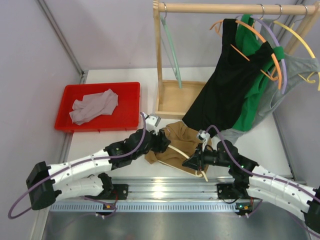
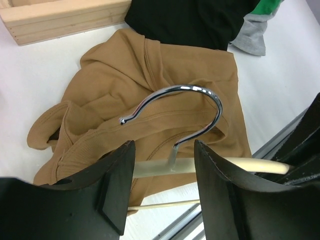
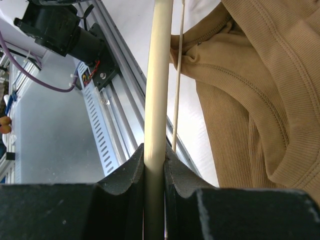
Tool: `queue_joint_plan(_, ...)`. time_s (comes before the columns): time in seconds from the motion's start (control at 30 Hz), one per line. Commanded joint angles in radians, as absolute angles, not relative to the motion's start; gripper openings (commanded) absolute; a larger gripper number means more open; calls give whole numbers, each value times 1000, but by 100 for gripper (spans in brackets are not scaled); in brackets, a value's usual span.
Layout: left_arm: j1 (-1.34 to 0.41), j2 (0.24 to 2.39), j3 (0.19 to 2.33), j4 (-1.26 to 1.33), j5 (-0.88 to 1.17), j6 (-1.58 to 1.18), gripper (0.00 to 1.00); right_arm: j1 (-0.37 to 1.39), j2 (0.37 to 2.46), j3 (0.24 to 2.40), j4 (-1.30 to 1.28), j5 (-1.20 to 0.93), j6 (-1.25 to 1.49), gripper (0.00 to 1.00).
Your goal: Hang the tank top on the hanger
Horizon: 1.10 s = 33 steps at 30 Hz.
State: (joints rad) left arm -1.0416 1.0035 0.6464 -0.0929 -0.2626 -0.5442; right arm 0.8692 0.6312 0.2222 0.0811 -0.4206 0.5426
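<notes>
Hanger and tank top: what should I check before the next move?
1. Right hand shut on the hanger: ok, its arm is clamped between the fingers.
2. Left hand free: ok, open, straddling the hook without gripping.
3. Tank top spread flat: not ok, bunched on the table.
4. Hanger arm threaded through a strap: cannot tell.
5. Tank top clear of the black top: cannot tell; its hem hangs right at the far edge.
</notes>
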Motion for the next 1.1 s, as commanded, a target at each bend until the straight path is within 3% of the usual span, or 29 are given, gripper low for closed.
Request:
queue_joint_plan(0.0,-1046,1035,647,54,-279,-511,56,888,627,241,156,-443,519,0)
queue_joint_plan(0.23,-1046,1091,634,118,-284,-512,52,888,627,241,147,-439,517,0)
queue_joint_plan(0.37,-1049,1111,627,126,-288,-517,36,890,637,247,147,-439,512,0)
queue_joint_plan(0.4,-1051,1114,626,124,-290,-517,25,890,638,250,141,-437,512,0)
queue_joint_plan(0.53,-1054,1112,618,120,-299,-520,2,893,638,256,118,-425,503,0)
queue_joint_plan(0.67,-1060,1092,611,95,-339,-523,0,896,640,271,71,-397,499,0)
queue_joint_plan(0.77,-1062,1071,597,94,-341,-515,0,896,638,281,31,-368,495,14)
queue_joint_plan(0.87,-1062,1057,589,89,-344,-509,0,896,630,301,-24,-331,499,34)
queue_joint_plan(0.9,-1063,1054,584,89,-344,-509,0,896,629,313,-40,-306,500,45)
queue_joint_plan(1.0,-1063,1040,577,92,-341,-502,0,894,609,356,-116,-241,514,59)
queue_joint_plan(1.07,-1063,1035,569,92,-337,-492,0,896,582,400,-179,-212,523,61)
